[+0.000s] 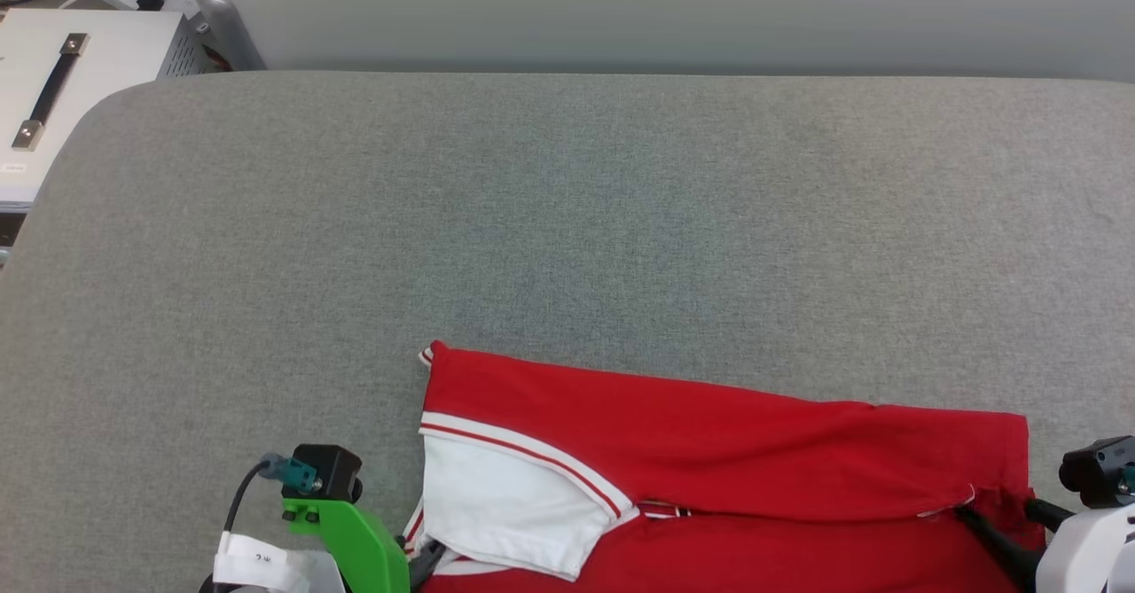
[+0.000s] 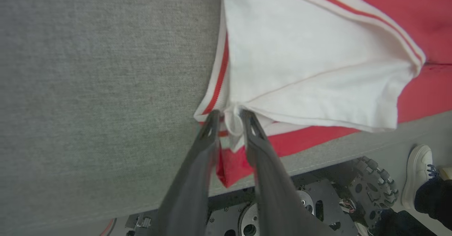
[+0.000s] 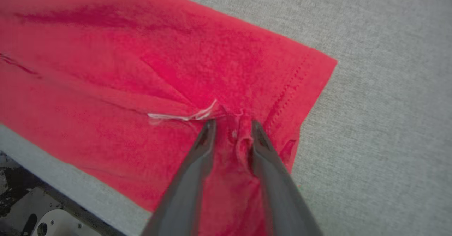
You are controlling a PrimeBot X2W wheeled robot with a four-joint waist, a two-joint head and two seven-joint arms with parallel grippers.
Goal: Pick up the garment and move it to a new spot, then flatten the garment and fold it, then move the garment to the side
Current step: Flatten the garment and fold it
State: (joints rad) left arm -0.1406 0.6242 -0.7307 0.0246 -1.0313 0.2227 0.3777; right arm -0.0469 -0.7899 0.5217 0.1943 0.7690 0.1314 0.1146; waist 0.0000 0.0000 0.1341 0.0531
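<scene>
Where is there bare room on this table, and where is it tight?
The table is bare from the shirt back to the wall, and left of the shirt out to the rounded corner by the white box. Tight: the near edge, where the shirt lies with jaws at both ends.

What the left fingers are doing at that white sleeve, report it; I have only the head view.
Observer: The left gripper has its fingers parted, with a pinch of the garment, white cloth beside the striped trim, standing between them.
Operator: Now the right one.
Observer: The right gripper is parted too, a small red fold between its fingertips, near the stitched hem.
Operator: Look below the grey table.
Observer: A person's white shoe stands on the floor near the robot's wheel.
</scene>
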